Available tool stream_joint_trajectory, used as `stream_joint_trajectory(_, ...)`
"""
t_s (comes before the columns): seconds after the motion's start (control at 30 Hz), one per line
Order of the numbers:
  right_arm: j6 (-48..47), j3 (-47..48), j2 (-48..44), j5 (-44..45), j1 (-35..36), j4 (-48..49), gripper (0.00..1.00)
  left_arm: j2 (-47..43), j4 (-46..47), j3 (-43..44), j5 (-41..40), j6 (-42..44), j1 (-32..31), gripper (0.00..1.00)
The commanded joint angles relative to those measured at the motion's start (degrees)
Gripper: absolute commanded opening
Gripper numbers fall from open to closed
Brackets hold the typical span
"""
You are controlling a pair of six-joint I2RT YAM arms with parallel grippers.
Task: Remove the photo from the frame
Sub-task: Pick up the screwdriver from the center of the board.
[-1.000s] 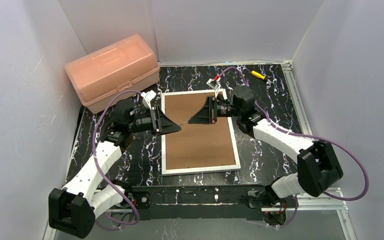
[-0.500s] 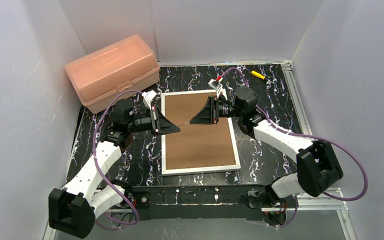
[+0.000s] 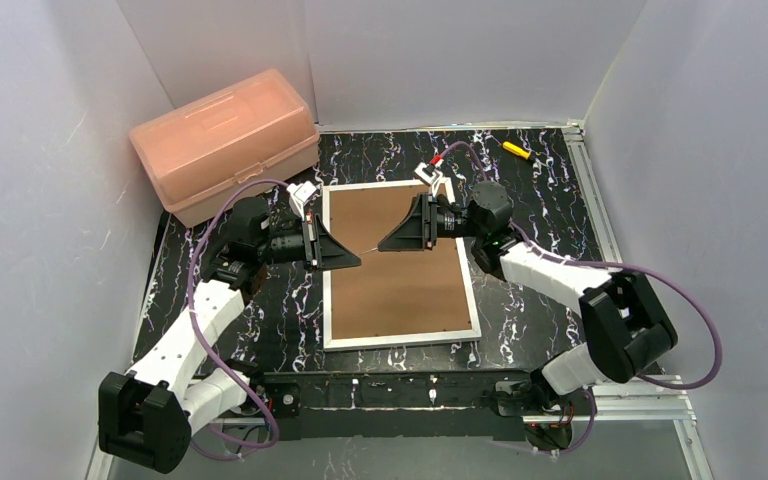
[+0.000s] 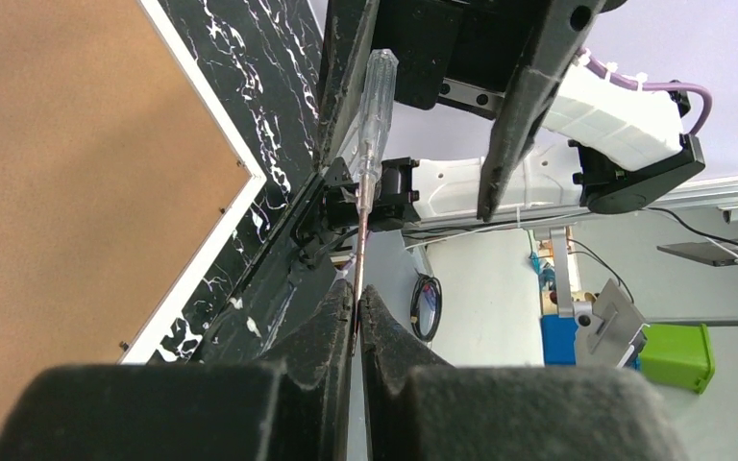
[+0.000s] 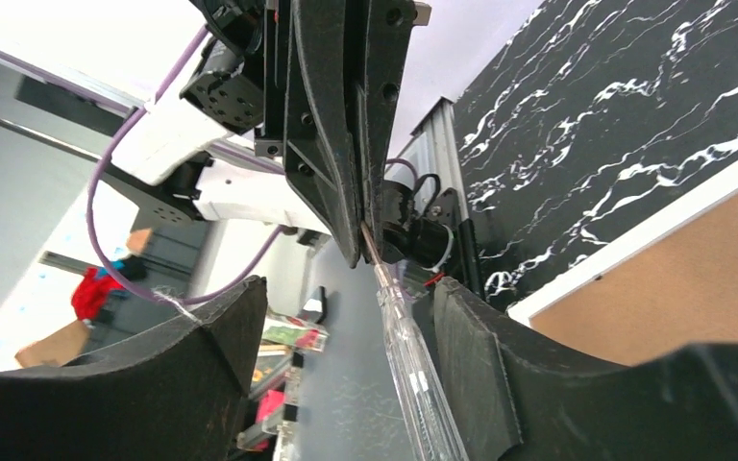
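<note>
The frame [image 3: 396, 262] lies flat on the table with its brown fibreboard back up and its white border around it. The photo is hidden. My two grippers face each other tip to tip above the frame's upper half. A screwdriver [image 4: 370, 125] with a clear handle spans between them. My left gripper [image 3: 357, 258] is shut on its thin metal shaft [image 4: 357, 309]. My right gripper [image 3: 381, 243] is open, its fingers either side of the clear handle [image 5: 413, 370] without pressing it. The frame's corner shows in the left wrist view [image 4: 207, 245].
A pink plastic box [image 3: 224, 142] stands at the back left. A small yellow tool [image 3: 516, 150] lies at the back right by the metal rail [image 3: 588, 190]. White walls close in the black marbled table [image 3: 290, 310] on three sides.
My right arm's elbow has swung inward to the left and its wrist has shifted slightly. Both gripper tips stay nearly in place over the frame. The frame has not moved.
</note>
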Motion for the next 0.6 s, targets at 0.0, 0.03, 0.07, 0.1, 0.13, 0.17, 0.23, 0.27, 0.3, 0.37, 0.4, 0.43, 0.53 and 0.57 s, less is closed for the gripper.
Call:
stream_joint_trajectory(0.0, 9.65, -1.24, 2.62, -1.9, -0.09, 13.53, 0.66, -0.13, -0.6, 1.97, 2.47, 1.0, 0.28, 0.0)
stream_joint_trajectory(0.03, 11.16, -1.51, 3.12, -1.84, -0.21, 15.46, 0.62, -0.1, -0.6, 2.01, 2.48, 0.99, 0.24, 0.0)
stream_joint_trajectory(0.07, 12.65, -1.86, 3.53, -1.78, -0.19, 17.45, 0.6, -0.14, -0.6, 2.08, 2.56, 1.01, 0.23, 0.0)
stream_joint_trajectory(0.1, 14.02, -2.12, 3.97, -1.58, -0.24, 19.09, 0.57, -0.2, -0.6, 2.1, 2.71, 0.91, 0.25, 0.0)
stream_joint_trajectory(0.13, 15.34, -2.32, 4.51, -1.49, -0.2, 20.96, 0.53, -0.24, -0.6, 2.1, 2.87, 0.85, 0.21, 0.0)
stream_joint_trajectory(0.17, 17.02, -2.53, 4.9, -1.34, -0.32, 22.69, 0.49, -0.33, -0.6, 2.06, 2.87, 0.86, 0.22, 0.0)
stream_joint_trajectory(0.23, 19.21, -2.78, 5.72, -1.29, -0.41, 25.71, 0.42, -0.42, -0.6, 1.95, 3.0, 0.87, 0.23, 0.0)
stream_joint_trajectory(0.27, 20.19, -2.89, 6.09, -1.23, -0.42, 26.96, 0.38, -0.49, -0.56, 1.93, 2.96, 0.84, 0.25, 0.0)
stream_joint_trajectory(0.3, 20.91, -3.0, 6.37, -1.25, -0.46, 27.93, 0.34, -0.57, -0.6, 1.85, 2.99, 0.87, 0.27, 0.0)
stream_joint_trajectory(0.37, 21.6, -3.1, 6.95, -1.37, -0.5, 28.98, 0.23, -0.7, -0.6, 1.71, 2.85, 0.95, 0.26, 0.0)
stream_joint_trajectory(0.4, 21.64, -3.16, 7.05, -1.38, -0.53, 29.11, 0.15, -0.72, -0.6, 1.62, 2.76, 0.95, 0.29, 0.0)
stream_joint_trajectory(0.43, 21.49, -3.18, 7.1, -1.38, -0.62, 28.89, 0.07, -0.79, -0.6, 1.58, 2.67, 1.05, 0.29, 0.0)
stream_joint_trajectory(0.53, 18.05, -2.64, 6.46, -1.63, -0.94, 23.59, 0.01, -1.41, -1.78, 1.53, 1.46, 2.85, 0.27, 0.05)
stream_joint_trajectory(0.57, 15.31, -2.27, 5.74, -1.57, -1.01, 19.64, 0.01, -1.82, -3.33, 1.68, 0.35, 4.16, 0.29, 0.12)
